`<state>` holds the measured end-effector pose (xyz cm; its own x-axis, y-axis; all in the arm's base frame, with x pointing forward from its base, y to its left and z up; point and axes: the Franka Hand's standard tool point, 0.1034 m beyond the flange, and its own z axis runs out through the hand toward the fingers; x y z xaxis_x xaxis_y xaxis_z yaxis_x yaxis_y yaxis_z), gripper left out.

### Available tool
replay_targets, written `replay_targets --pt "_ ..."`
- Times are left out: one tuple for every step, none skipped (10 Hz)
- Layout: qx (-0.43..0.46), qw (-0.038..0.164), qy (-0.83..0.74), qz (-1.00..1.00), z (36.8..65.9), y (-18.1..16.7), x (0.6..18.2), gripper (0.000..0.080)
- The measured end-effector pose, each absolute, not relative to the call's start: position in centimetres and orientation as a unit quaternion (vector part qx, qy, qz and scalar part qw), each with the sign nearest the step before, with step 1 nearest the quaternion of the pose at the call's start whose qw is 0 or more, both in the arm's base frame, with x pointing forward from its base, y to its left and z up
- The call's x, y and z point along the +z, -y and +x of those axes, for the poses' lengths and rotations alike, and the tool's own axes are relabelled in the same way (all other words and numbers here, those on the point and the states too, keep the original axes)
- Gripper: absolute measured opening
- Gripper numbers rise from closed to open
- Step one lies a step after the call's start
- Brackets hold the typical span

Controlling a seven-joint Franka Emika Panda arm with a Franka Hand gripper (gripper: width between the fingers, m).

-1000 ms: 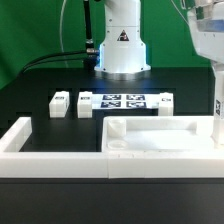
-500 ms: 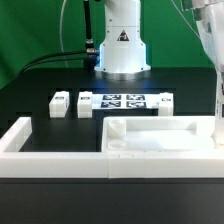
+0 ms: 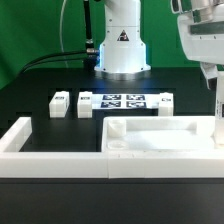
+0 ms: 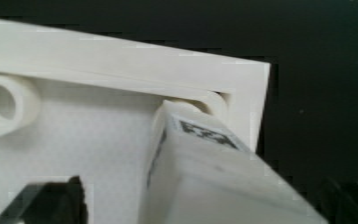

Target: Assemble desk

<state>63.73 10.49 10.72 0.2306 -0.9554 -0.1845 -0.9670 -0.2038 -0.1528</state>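
Observation:
The white desk tabletop (image 3: 160, 135) lies rim up near the front, right of middle. My gripper (image 3: 216, 82) hangs at the exterior view's right edge, open around a white tagged leg post (image 3: 219, 108) that stands upright at the tabletop's front right corner. In the wrist view the leg (image 4: 202, 170) reaches down into the corner socket (image 4: 197, 98) of the tabletop (image 4: 105, 70). One dark finger (image 4: 43, 200) shows on each side of the leg. Three loose leg posts (image 3: 60, 103) (image 3: 85, 103) (image 3: 163, 102) lie behind the tabletop.
The marker board (image 3: 123, 101) lies between the loose legs. The long low white border wall (image 3: 50, 160) runs along the front and up the left side. The robot base (image 3: 122, 45) stands at the back. A round socket (image 4: 2, 100) shows in another tabletop corner.
The gripper body has shifted or turned above the corner, and more of it shows in the exterior view. The leg stays at the tabletop's right corner.

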Motion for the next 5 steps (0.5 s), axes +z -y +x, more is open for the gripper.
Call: replay_targets --pt "0.020 0.119 -0.591 -0.797 63.73 -10.49 10.72 0.0648" --pt "0.017 0.119 -0.567 -0.815 63.73 -10.46 10.72 0.0649" --pt "0.012 0.100 -0.493 -0.864 63.60 -10.17 10.76 0.0649" --pt "0.002 0.080 -0.423 -0.903 63.93 -10.10 11.04 0.0649" --pt "-0.006 0.069 -0.372 -0.926 64.13 -10.35 11.28 0.0649"
